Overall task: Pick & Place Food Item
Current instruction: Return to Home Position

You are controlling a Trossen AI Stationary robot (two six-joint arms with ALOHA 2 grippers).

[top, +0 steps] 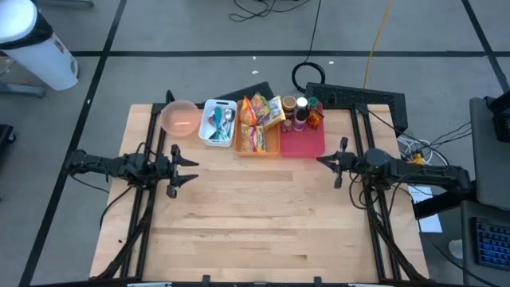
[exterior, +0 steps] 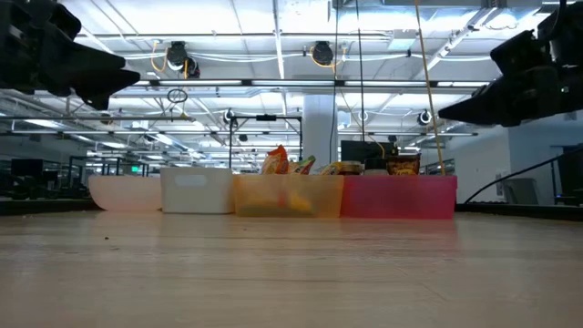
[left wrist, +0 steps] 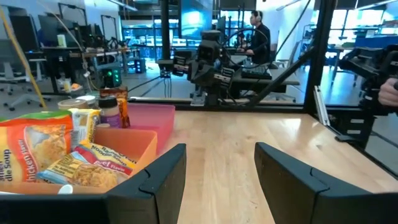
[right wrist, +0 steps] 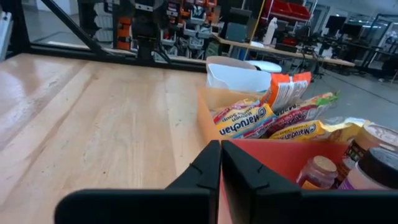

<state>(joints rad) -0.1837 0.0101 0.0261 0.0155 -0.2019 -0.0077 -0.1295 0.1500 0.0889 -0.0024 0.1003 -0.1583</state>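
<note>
Bare wooden desk [top: 263, 223] nearest. At 9 o'clock, left jaws spread, empty; at 3 o'clock, right jaws pressed shut, empty. At 12 o'clock, yellow noodle packs [top: 253, 131] inside orange plastic bin [top: 256, 154], midway between both jaws.

robotics lab | exposed ceiling trusses [exterior: 273, 87] | equipment benches [left wrist: 87, 56] | taped floor [top: 239, 54]

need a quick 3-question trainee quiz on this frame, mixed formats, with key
1. True or false: both grippers are shut.
2. Which container holds the noodle packs? A pink bowl, B orange bin, C white bin.
3. Fill in: the jars stand in the ___ bin.
Key: 1 false, the left gripper is open, the right gripper shut. 2 B. 3 red, the red bin.
</note>
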